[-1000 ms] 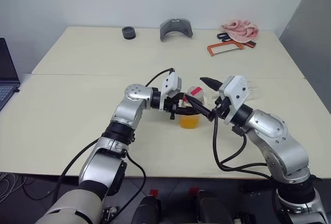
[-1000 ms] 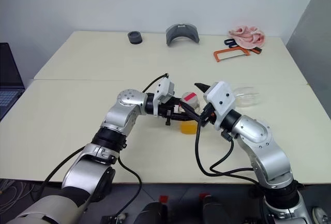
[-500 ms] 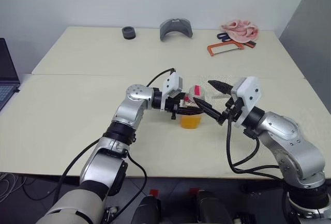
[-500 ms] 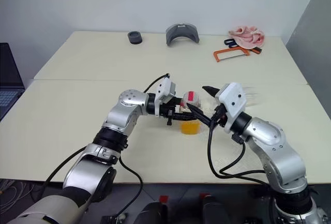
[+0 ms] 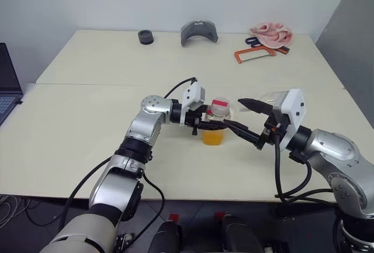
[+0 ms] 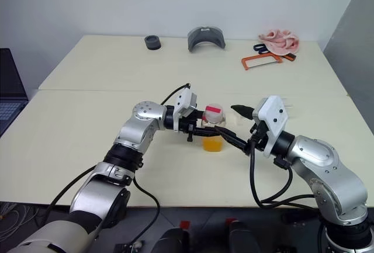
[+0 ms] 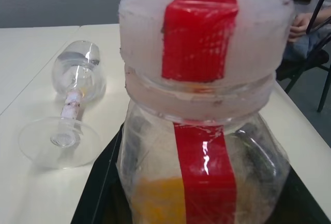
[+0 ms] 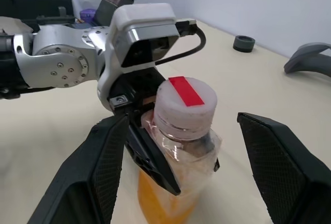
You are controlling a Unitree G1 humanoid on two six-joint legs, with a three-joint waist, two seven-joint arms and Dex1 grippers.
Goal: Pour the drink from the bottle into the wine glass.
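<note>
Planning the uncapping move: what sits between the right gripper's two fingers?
In the right wrist view, the bottle, cap still on, stands in the gap of the open right gripper, clear of both fingers. The left gripper clamps its shoulder.

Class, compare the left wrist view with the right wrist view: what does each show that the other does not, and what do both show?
Left wrist view alone: the wine glass lying on its side on the table.

Right wrist view alone: the open right gripper, a black ring and a grey curved piece.

Both: the capped bottle with orange drink inside, and the left gripper's fingers on it.
</note>
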